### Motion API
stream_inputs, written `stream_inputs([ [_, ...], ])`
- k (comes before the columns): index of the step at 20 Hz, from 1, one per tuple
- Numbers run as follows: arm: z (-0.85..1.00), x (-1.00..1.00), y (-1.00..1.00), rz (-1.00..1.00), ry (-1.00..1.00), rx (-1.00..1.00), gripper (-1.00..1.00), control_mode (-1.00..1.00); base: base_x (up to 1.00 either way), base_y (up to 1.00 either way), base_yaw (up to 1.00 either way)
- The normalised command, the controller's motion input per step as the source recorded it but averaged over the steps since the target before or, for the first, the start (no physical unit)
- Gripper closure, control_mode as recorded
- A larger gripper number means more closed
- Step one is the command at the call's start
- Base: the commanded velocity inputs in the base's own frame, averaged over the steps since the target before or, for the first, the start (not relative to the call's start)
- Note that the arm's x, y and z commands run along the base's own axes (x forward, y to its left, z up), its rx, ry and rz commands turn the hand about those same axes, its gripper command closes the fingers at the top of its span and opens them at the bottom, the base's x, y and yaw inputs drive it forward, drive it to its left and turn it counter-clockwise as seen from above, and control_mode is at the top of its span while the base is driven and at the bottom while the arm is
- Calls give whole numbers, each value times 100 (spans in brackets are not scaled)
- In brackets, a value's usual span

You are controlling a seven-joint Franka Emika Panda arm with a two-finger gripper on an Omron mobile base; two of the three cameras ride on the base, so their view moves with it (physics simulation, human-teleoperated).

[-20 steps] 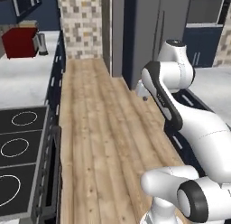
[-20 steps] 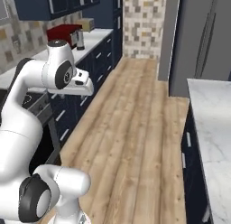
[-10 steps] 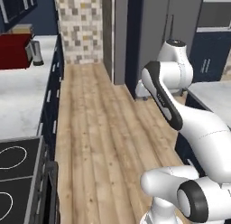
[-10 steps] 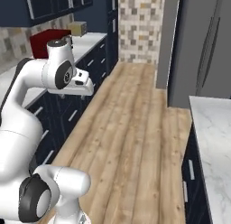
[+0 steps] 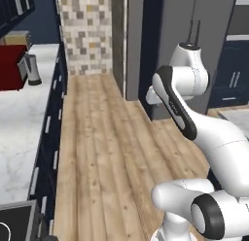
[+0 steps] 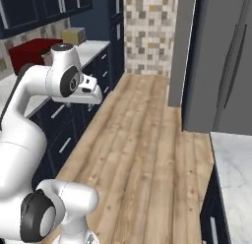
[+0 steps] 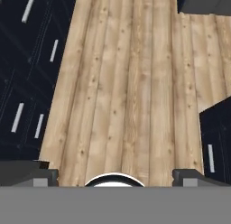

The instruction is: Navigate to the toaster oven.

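Note:
The dark red toaster oven [image 5: 10,67] stands on the white marble counter [image 5: 19,138] at the far left, cut off by the frame edge. From the other side the toaster oven [image 6: 30,50] shows behind my upper arm. My gripper [image 6: 92,103] hangs folded over the wooden floor [image 5: 107,152], well short of the oven and pointing down. In the hand view the gripper [image 7: 115,175] is open, its fingertips [image 7: 29,175] wide apart with only floor planks between them.
A small grey kettle [image 5: 31,70] sits just right of the oven and a brown box [image 5: 17,38] behind it. Dark blue cabinets [image 5: 51,138] line the left of the aisle. A tall grey fridge [image 6: 221,66] stands on the right, a black stove [image 5: 14,225] at lower left.
The whole picture has shifted: the base has driven forward along the aisle. The stove has slid almost out of frame and the oven looks nearer. The arm keeps its folded pose.

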Motion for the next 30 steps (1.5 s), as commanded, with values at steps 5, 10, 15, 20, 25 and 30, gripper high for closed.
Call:
stream_inputs([
  [5, 0, 0, 0, 0, 0, 0, -100, 100, 100, -20, -1],
  [10, 0, 0, 0, 0, 0, 0, -100, 100, 100, -19, -1],
  [15, 0, 0, 0, 0, 0, 0, -100, 100, 100, -17, -2],
  [20, 0, 0, 0, 0, 0, 0, -100, 100, 100, -5, -5],
  [25, 0, 0, 0, 0, 0, 0, -100, 100, 100, 0, -2],
  [30, 0, 0, 0, 0, 0, 0, -100, 100, 100, 0, 19],
])
